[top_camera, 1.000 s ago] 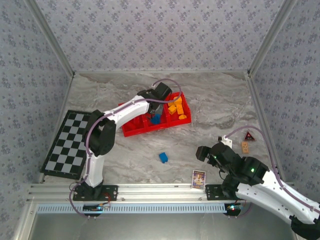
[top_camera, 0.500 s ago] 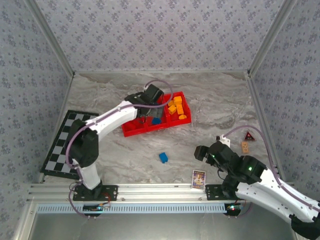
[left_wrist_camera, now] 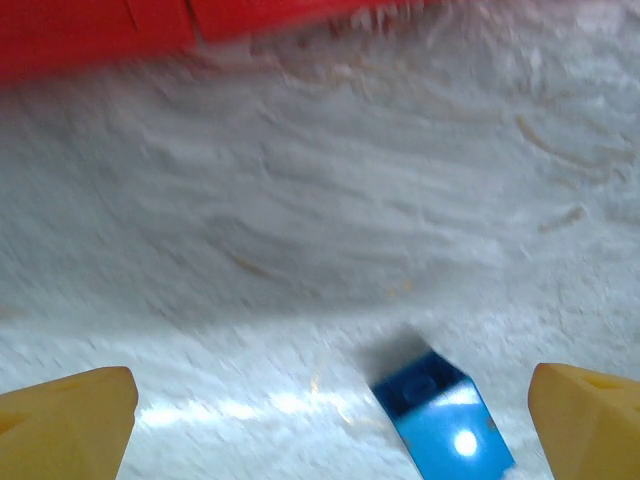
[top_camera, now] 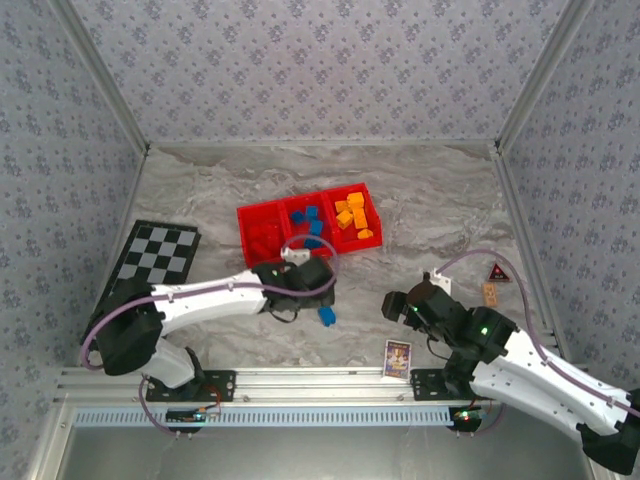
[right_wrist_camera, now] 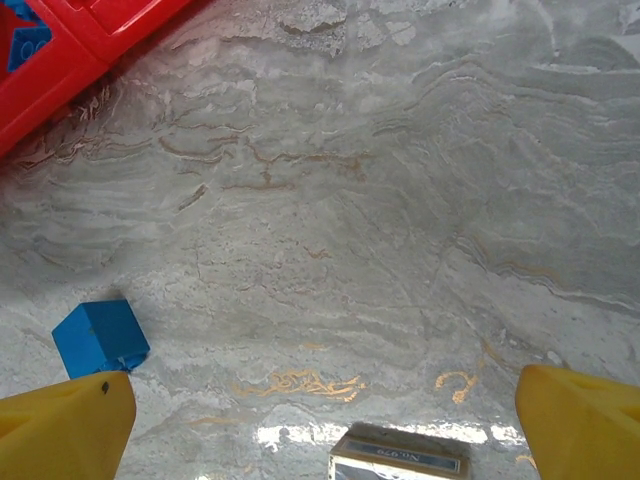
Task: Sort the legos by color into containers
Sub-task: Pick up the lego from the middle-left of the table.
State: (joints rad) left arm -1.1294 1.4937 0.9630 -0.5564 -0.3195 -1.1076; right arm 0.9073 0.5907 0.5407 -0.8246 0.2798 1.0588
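Your left gripper (left_wrist_camera: pixel 325 415) hangs low over the table (top_camera: pixel 430 205), fingers spread wide and empty. The loose blue brick (left_wrist_camera: pixel 440 415) lies between the tips, nearer the right one, touching neither. Seen from above, that brick (top_camera: pixel 326 316) sits well in front of the tray (top_camera: pixel 243 232), with bare marble between them. Blue bricks (top_camera: pixel 308 225) fill the middle compartment and orange bricks (top_camera: pixel 352 215) the right one; the left one's contents are hard to tell against the red. Your right gripper (right_wrist_camera: pixel 320 420) is also parted and empty, the card (right_wrist_camera: pixel 400 462) just below it. The board (top_camera: pixel 150 275) lies far left.
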